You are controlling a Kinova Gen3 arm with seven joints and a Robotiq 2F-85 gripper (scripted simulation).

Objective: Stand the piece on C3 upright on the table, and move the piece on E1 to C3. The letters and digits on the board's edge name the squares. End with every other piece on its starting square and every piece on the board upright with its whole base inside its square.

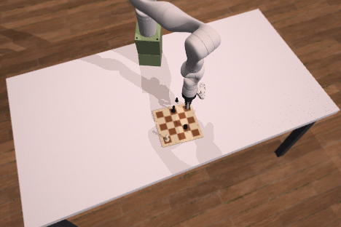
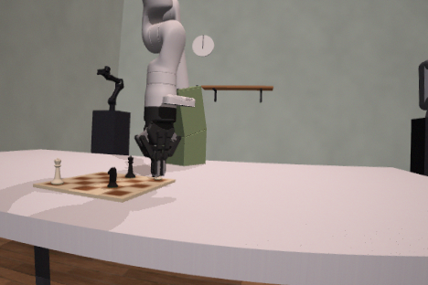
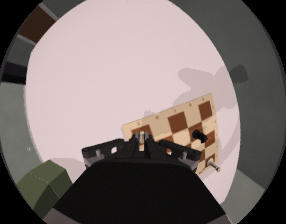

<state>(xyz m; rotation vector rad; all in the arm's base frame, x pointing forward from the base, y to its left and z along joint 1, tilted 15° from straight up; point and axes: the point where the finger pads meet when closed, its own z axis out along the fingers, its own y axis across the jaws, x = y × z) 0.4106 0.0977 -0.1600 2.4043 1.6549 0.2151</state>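
Observation:
A small brown-and-cream chessboard [image 1: 197, 133] [image 2: 91, 189] [image 3: 182, 121] lies on the white table [image 1: 73, 116]. My gripper [image 1: 187, 108] [image 2: 157, 173] [image 3: 141, 136] stands upright over the board's far right corner square. It is shut on a small pale piece [image 3: 142, 136] that still rests on the board; the fingers hide most of it. A black piece [image 1: 176, 100] stands upright on the table just beyond the board's far edge. On the board stand a black piece [image 1: 173, 109] [image 2: 131, 167], a black knight [image 1: 185, 127] [image 2: 112, 177] and a white piece [image 1: 167, 138] [image 2: 57, 171].
The arm's green base block [image 1: 149, 45] [image 2: 192, 128] stands on the table behind the board. The table's front edge [image 1: 204, 161] runs close to the board's near side. A dark stand with a small arm [image 2: 110, 123] is beyond the table.

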